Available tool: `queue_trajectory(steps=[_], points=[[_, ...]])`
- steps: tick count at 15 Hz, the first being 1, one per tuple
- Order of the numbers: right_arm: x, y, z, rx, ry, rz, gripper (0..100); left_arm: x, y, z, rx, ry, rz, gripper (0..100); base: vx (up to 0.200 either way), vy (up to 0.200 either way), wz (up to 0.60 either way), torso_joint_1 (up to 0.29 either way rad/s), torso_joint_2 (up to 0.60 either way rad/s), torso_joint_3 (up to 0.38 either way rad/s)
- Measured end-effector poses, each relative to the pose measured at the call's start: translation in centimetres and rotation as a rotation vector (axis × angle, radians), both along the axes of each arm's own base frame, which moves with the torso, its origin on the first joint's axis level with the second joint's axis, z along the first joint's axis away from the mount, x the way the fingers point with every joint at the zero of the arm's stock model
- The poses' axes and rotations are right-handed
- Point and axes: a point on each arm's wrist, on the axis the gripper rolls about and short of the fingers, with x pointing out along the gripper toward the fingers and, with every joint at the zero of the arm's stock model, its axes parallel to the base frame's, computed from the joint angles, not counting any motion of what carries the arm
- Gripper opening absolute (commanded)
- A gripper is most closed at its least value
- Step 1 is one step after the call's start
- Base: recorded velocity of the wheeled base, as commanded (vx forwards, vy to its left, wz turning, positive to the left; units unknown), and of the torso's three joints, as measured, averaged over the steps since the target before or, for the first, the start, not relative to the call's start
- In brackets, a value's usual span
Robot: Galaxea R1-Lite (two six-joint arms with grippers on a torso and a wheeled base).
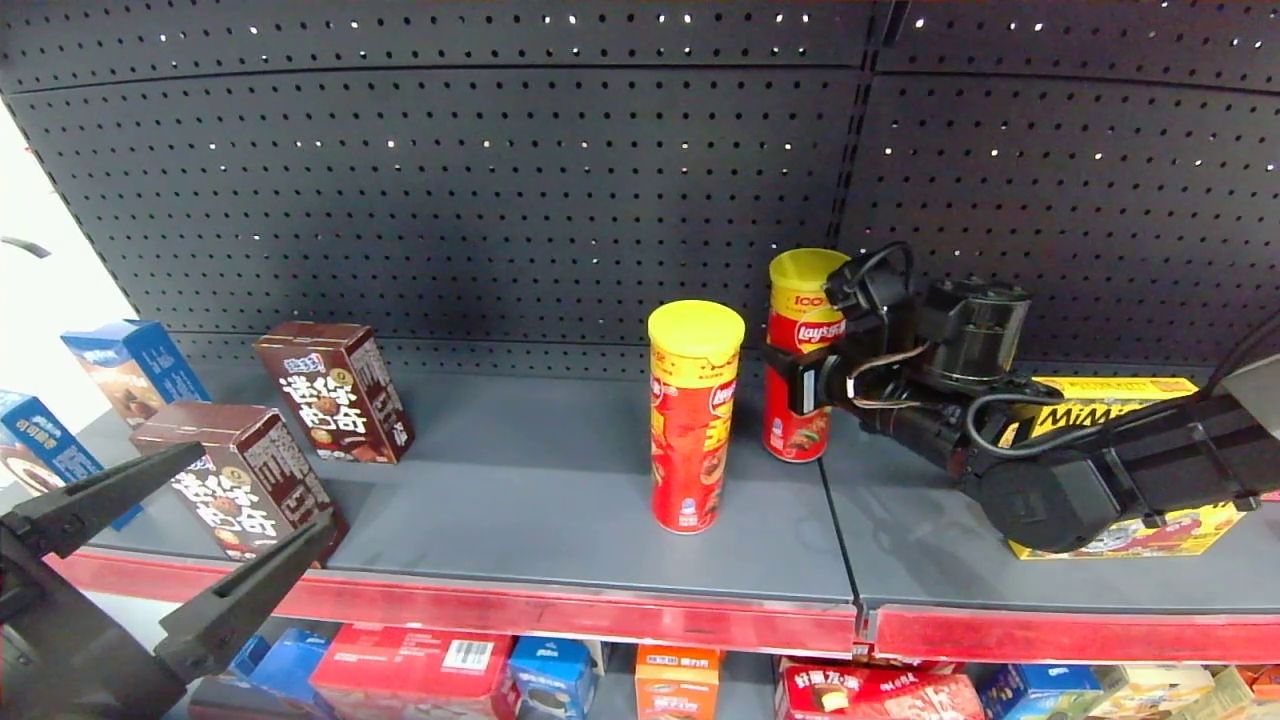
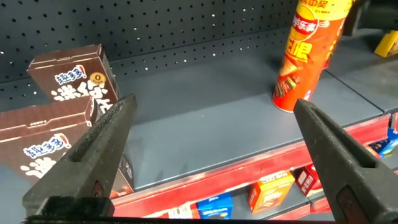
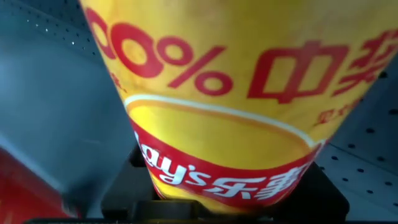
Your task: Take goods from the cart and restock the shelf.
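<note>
Several boxes [image 1: 335,390] [image 1: 235,480], two cans [image 1: 695,415]; rear can [image 1: 800,300] gripped.

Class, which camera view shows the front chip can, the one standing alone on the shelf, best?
The head view: the front chip can stands whole, lid to base, on the shelf. The left wrist view cuts off its lid. The right wrist view faces the rear can instead.

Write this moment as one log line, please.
right pincer: shut on rear chip can on shelf | left pincer: open, empty | front chip can: upright
</note>
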Motion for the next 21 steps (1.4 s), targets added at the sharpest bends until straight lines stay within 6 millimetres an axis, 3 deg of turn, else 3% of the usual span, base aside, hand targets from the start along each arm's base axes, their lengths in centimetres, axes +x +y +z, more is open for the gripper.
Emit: queue_trajectory(steps=[9,21], points=[[1.3,2.6,-0.1,0.094,-0.006,-0.047,0,-0.3,0.1,0.1,0.002,-0.013,0.000,100,0.000,0.000,0.00,0.000,0.00,0.000],[2.4,3.9,-1.5,0.117,0.023,-0.060,0,-0.3,0.1,-0.1,0.007,-0.004,-0.005,100,0.000,0.000,0.00,0.000,0.00,0.000]])
